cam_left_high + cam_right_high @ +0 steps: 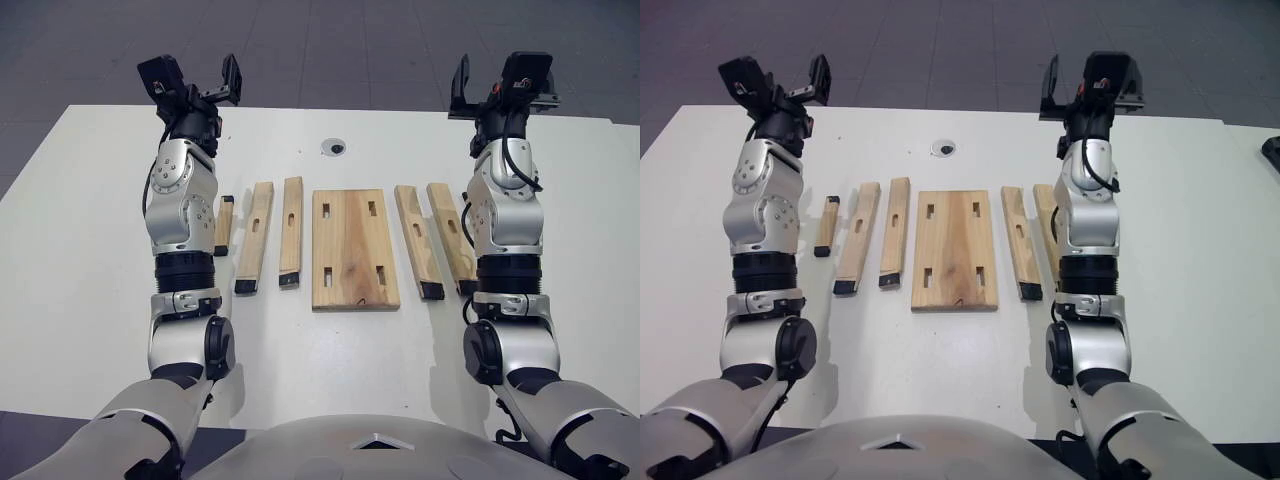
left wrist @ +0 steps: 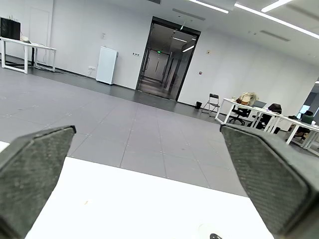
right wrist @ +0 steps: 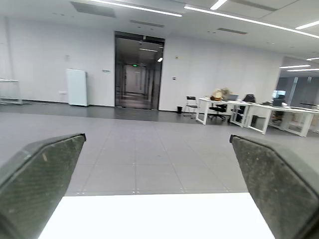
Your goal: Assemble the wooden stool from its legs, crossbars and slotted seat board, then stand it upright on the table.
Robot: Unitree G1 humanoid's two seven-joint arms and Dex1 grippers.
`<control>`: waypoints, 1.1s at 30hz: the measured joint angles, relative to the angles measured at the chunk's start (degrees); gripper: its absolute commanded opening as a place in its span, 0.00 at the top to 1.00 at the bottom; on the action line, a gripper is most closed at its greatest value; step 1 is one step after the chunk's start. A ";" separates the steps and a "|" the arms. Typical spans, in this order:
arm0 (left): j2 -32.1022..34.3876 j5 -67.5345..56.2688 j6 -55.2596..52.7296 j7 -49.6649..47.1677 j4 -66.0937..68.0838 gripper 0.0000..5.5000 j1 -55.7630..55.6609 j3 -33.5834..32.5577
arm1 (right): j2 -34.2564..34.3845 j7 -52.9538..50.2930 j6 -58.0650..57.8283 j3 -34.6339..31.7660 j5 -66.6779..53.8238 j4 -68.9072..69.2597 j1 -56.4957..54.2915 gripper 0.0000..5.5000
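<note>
The left gripper (image 1: 197, 82) and right gripper (image 1: 503, 90) both sit over the far edge of the counter (image 1: 90, 200), jaws wide open, nothing in them. The slotted seat board (image 1: 354, 249) lies flat mid-counter, with wooden strips (image 1: 291, 232) lined up either side.

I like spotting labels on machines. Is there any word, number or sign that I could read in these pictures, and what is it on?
The green sign over the doorway: too small to read.
The seat board, wooden bars and table: no print seen.
Nothing else is legible.
</note>
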State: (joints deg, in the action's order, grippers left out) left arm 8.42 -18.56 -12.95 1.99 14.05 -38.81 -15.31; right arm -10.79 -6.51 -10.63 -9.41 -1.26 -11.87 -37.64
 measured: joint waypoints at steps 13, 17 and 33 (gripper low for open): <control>-0.61 0.37 -2.46 -0.56 -3.28 0.02 -0.18 1.09 | -12.23 9.97 -26.33 -9.63 -8.27 0.15 3.86 0.02; -1.85 0.36 -3.83 -1.34 -5.87 0.02 0.63 2.25 | -16.33 15.67 -33.10 -7.87 -9.08 0.96 8.59 0.02; -3.90 0.40 -6.05 -2.71 -10.48 0.02 2.69 3.64 | -18.18 21.33 -37.62 -1.69 -8.09 -0.22 16.10 0.02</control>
State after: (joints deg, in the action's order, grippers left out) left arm 4.52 -18.16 -19.01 -0.72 3.57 -36.12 -11.66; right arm -28.97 14.82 -48.26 -11.10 -9.35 -12.08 -21.54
